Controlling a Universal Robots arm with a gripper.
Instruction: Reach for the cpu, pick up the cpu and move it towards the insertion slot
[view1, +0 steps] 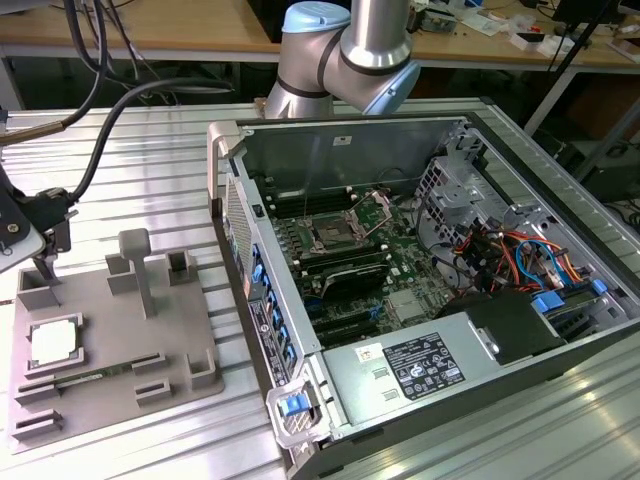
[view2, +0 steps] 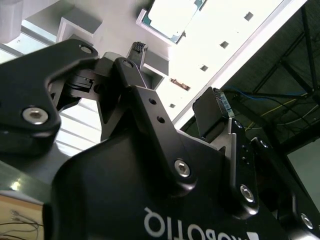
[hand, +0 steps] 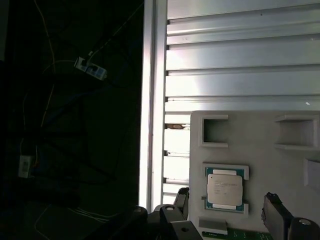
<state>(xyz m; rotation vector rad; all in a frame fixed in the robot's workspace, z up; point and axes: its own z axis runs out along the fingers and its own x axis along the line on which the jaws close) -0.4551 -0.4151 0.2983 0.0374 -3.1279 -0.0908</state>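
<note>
Cpu (view1: 52, 342) lying flat in a grey fixture (view1: 150, 350) recess on the table (view1: 130, 160), exterior view's left. Tool (hand: 227, 205) hanging over it, fingers (hand: 272, 210) standing apart, gripping nothing. Slot (view1: 330, 235) sitting well apart, inside the case (view1: 340, 150).

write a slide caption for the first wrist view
Open gripper poised near the cpu, which sits in a recess of the grey fixture.

Ribbed alu table (view1: 170, 180): grey plastic fixture (view1: 105, 320) at exterior view's left, open PC case (view1: 330, 150) at right, apart.
</note>
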